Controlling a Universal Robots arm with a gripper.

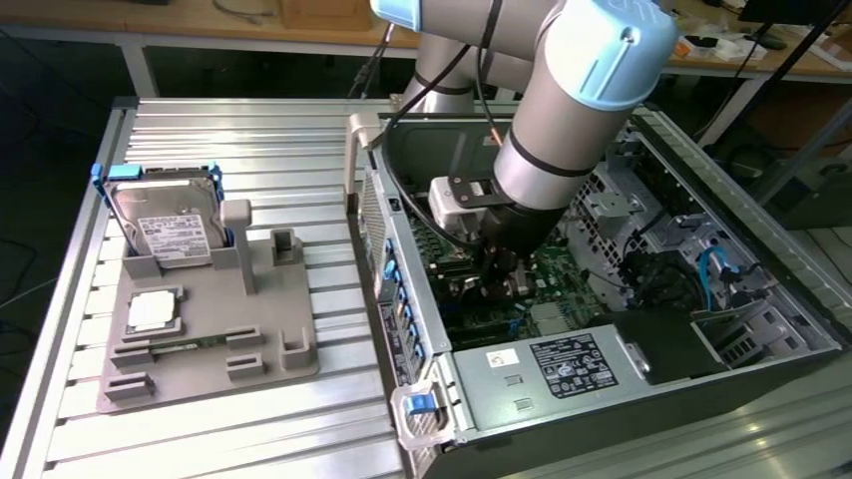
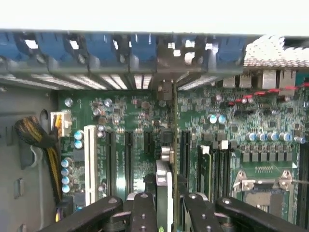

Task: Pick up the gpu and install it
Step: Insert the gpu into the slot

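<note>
The gpu (image 2: 163, 180) appears edge-on in the wrist view as a thin card with a silvery edge, upright between my gripper's fingers (image 2: 145, 212). My gripper (image 2: 166, 207) is shut on it. The card hangs just above the green motherboard (image 2: 130, 116), in line with the dark expansion slots, its far end reaching toward the rear bracket openings (image 2: 164, 89). I cannot tell whether it touches a slot. In the exterior view my gripper (image 1: 500, 284) is lowered deep inside the open computer case (image 1: 745, 299), and the arm hides the card.
A white slot (image 2: 90, 159), a yellow-black cable bundle (image 2: 38, 140) and the processor socket (image 2: 263, 186) flank the card. Blue retention clips (image 2: 96, 46) line the case's rear. Outside, a grey fixture (image 1: 266, 339) carries a hard drive (image 1: 167, 225) and a processor chip (image 1: 154, 309). The power supply (image 1: 560, 374) fills the case's near end.
</note>
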